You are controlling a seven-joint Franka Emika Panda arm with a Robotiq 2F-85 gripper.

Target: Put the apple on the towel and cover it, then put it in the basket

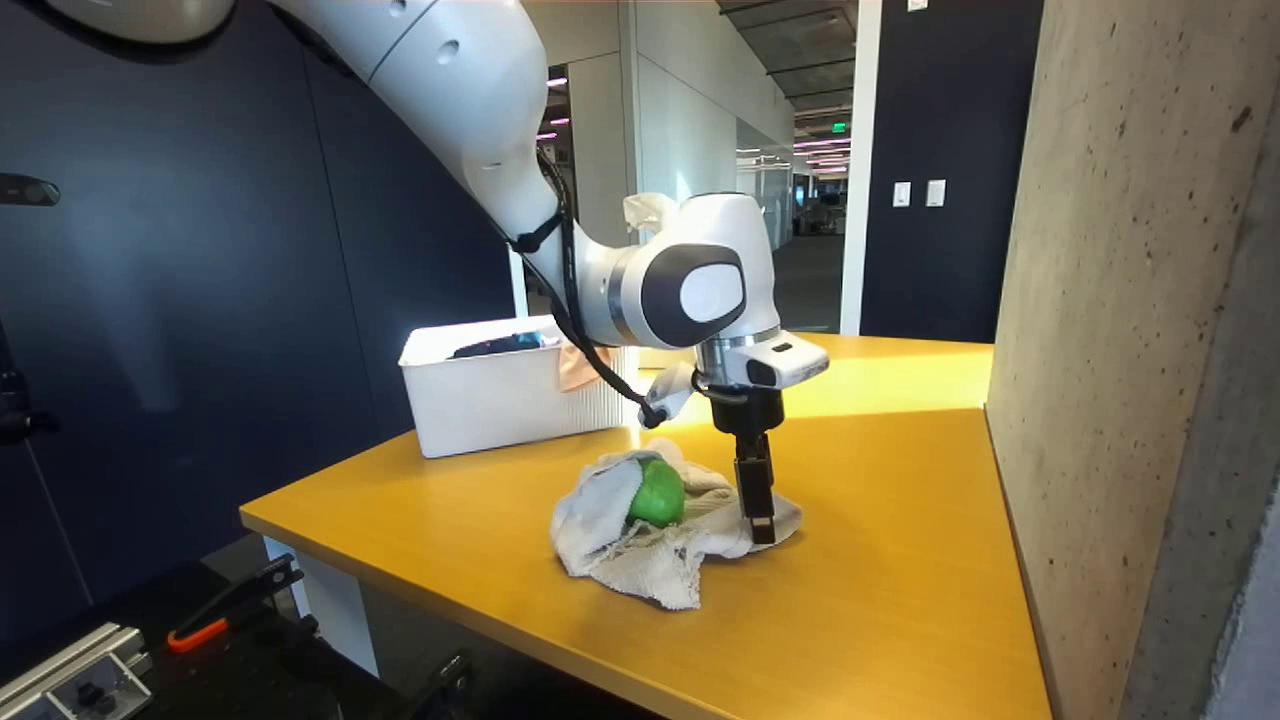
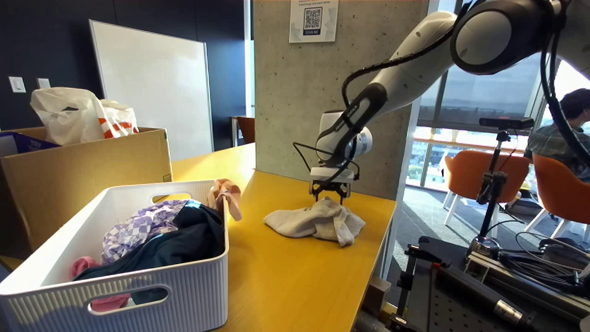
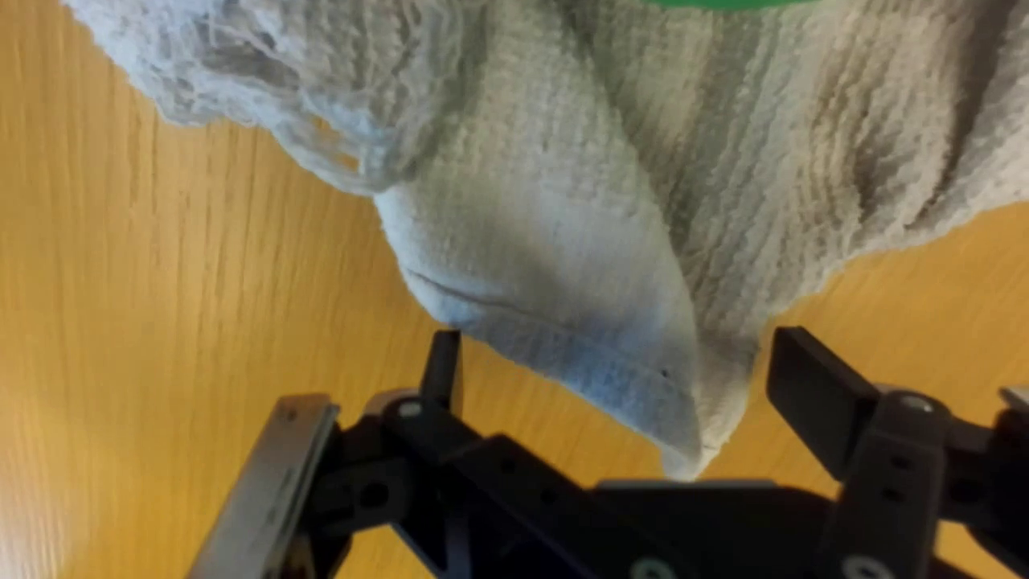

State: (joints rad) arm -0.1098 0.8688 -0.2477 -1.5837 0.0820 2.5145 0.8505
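- Between the parted fingers of the gripper, a narrow corner of the towel lies free, its tip nearer one side; the jaws stand wide and grasp nothing. Whether the fingertips touch the cloth or the table beneath, I cannot tell.
- Past that corner, near the gripper but apart from it, the apple sits on the towel. A fold rises along its side away from the gripper; the side facing the gripper is bare. In an exterior view the towel hides it altogether.
- Well apart from the gripper, beyond the apple, stands the basket with clothes inside.
- The step in hand looks to be the covering: the apple is on the towel, the wrap seems half made, and the basket is for later.
- Next, I judge, the gripper should close low on the corner, lift it and draw it over the apple toward the far fold, gently, lest the apple roll. The bundle then needs a grip from above.
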